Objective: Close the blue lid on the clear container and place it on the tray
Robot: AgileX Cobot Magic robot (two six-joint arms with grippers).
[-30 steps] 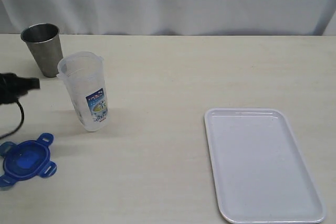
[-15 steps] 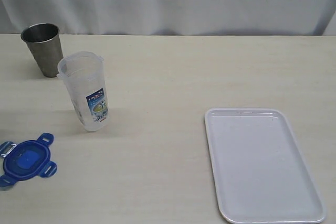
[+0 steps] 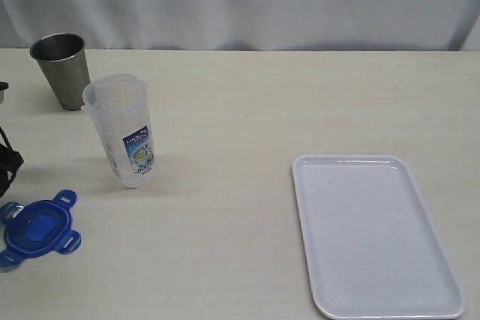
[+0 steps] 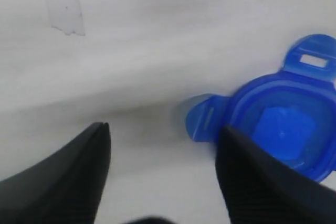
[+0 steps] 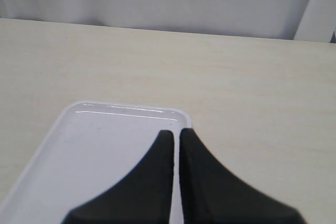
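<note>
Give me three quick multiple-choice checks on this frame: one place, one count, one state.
1. Where is the blue lid relative to the clear container?
A. snapped onto it
B. inside it
C. on the table, apart from it

2. How many open vessels stand upright on the table?
A. one
B. two
C. three

3. The right gripper has its jaws:
A. wide open
B. shut, holding nothing
C. shut on the lid

Answers:
1 C: the lid lies flat near the table's front left edge, and the container's mouth is uncovered.
2 B: only the clear container and the steel cup stand there.
3 B: the right wrist view shows the jaws pressed together, seen against the white tray.
</note>
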